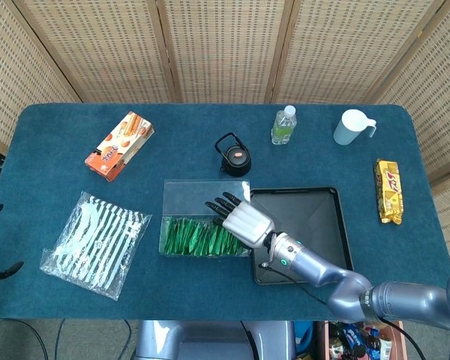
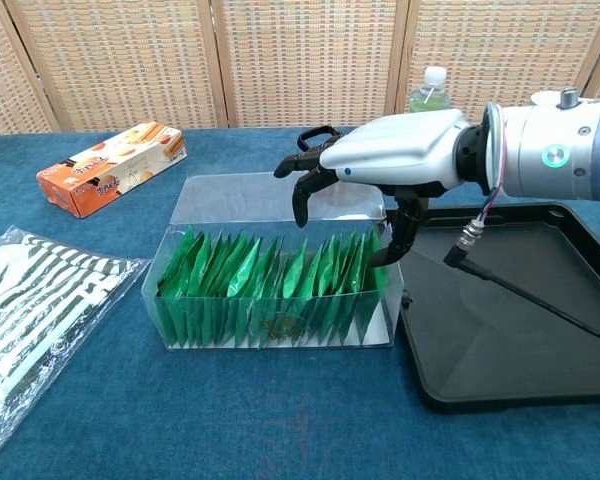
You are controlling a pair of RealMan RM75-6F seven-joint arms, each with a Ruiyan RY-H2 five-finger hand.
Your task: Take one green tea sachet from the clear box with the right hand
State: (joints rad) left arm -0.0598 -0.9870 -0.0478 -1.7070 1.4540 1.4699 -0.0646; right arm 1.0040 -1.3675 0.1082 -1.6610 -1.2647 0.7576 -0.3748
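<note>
We are hovering our right hand (image 2: 395, 155) over the clear box (image 2: 280, 262).
Fingers (image 2: 302, 197) spread, holding nothing; we should pinch one green tea sachet (image 2: 365, 275) under the thumb.

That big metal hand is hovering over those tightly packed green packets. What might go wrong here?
The green tea sachets stand packed tightly in the clear plastic box, so the right hand may pinch several at once. The light box might also slide or lift with the pull, or bump the black tray beside it.
</note>
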